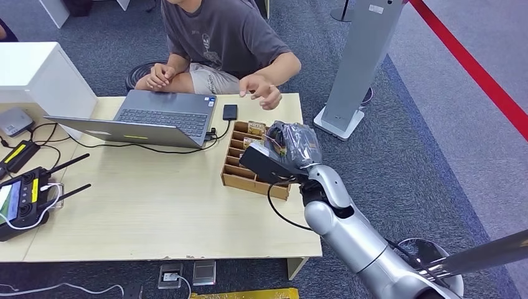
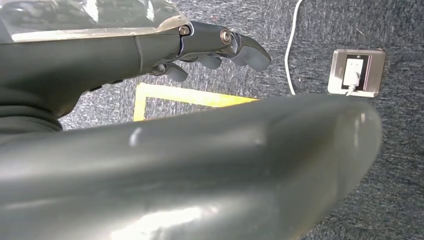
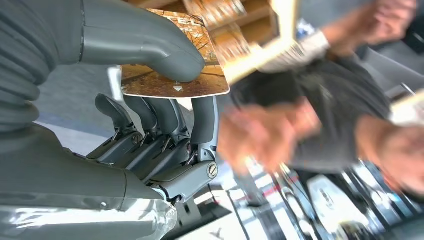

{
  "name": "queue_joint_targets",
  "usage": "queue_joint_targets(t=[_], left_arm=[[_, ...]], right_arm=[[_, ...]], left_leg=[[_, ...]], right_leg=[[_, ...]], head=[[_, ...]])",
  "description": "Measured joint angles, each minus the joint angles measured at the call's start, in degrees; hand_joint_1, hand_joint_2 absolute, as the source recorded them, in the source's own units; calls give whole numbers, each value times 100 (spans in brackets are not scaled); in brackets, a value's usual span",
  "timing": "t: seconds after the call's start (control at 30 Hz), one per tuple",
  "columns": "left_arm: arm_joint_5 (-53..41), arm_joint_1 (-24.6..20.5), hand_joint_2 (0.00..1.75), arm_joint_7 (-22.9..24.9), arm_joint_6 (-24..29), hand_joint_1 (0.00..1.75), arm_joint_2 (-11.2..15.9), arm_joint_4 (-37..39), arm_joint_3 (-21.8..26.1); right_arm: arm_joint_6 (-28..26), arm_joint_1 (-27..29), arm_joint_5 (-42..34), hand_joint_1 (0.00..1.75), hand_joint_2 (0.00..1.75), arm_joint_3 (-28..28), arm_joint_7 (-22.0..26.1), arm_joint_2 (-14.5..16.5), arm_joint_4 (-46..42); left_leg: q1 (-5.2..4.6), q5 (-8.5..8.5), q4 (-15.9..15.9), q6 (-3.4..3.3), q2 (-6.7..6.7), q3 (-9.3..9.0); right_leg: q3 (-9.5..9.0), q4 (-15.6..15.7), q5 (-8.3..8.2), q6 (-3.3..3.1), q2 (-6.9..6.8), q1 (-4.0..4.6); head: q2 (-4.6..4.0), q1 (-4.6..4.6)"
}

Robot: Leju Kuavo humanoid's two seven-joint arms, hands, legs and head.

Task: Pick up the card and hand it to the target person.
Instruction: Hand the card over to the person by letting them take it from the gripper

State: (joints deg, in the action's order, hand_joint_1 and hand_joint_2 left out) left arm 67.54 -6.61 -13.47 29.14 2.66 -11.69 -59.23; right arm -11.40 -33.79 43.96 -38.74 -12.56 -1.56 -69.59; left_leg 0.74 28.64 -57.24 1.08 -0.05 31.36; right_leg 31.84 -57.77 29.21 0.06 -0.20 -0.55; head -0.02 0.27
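My right hand (image 1: 291, 148) hovers over the far right part of a slotted wooden card box (image 1: 240, 177) on the table. In the right wrist view its thumb and fingers (image 3: 202, 117) pinch a card (image 3: 175, 82) with a brown autumn print. The box (image 3: 260, 50), with more cards standing in it, lies just past the card. A person in a grey T-shirt sits behind the table, one hand (image 1: 264, 92) raised over the far edge close to the box; that hand (image 3: 265, 135) appears blurred in the right wrist view. My left hand (image 2: 215, 50) hangs over the carpet and holds nothing.
An open laptop (image 1: 162, 115) and a small black device (image 1: 230, 112) lie at the back of the table (image 1: 155, 205). A remote controller (image 1: 25, 199) sits at its left edge by a white box (image 1: 37, 75). A grey stand (image 1: 358, 68) rises to the right.
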Motion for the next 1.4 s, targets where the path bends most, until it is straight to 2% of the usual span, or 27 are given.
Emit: queue_joint_targets(t=[0.2,0.37,0.57,0.83,0.87,0.97,1.0,1.4], left_arm=[[-40,1,0,-8,-2,0,-2,0,0],[-137,-3,0,-21,-56,0,-2,0,0],[-266,-12,0,-14,-129,0,-2,0,-2],[-352,-17,0,-14,-146,0,2,0,-14],[-356,-17,0,-14,-146,0,3,0,-23],[-361,-19,0,-10,-146,0,4,0,-53],[-361,-20,0,-8,-146,0,5,0,-61],[-344,-32,0,76,-146,0,19,0,-92]], right_arm=[[-314,-353,287,157,175,85,158,-23,-108],[-702,-872,764,163,175,100,207,-12,94],[-1216,-1422,1077,166,175,104,305,59,865],[-1624,-1873,1113,152,175,90,559,261,1949],[-1638,-1901,1136,140,175,85,563,293,2066],[-1656,-1957,1202,29,175,67,579,402,2383],[-1656,-1973,1221,2,175,59,586,443,2486],[-1552,-1983,1209,0,175,-74,633,766,3199]], left_leg=[[0,0,0,0,0,2],[0,0,0,0,-1,3],[0,0,0,0,-2,7],[0,0,0,0,-3,7],[0,0,0,0,-3,7],[0,0,0,0,-3,8],[0,0,0,0,-3,7],[0,0,0,0,-3,8]], right_leg=[[0,0,0,0,0,0],[0,0,-1,0,-1,0],[2,-1,-1,0,-2,0],[2,-1,0,0,-3,0],[2,-1,0,0,-3,0],[2,-2,0,0,-3,0],[3,-2,0,0,-3,0],[5,-1,0,0,-3,0]], head=[[0,6],[0,1],[0,1],[0,2],[0,1],[0,1],[0,0],[0,3]])
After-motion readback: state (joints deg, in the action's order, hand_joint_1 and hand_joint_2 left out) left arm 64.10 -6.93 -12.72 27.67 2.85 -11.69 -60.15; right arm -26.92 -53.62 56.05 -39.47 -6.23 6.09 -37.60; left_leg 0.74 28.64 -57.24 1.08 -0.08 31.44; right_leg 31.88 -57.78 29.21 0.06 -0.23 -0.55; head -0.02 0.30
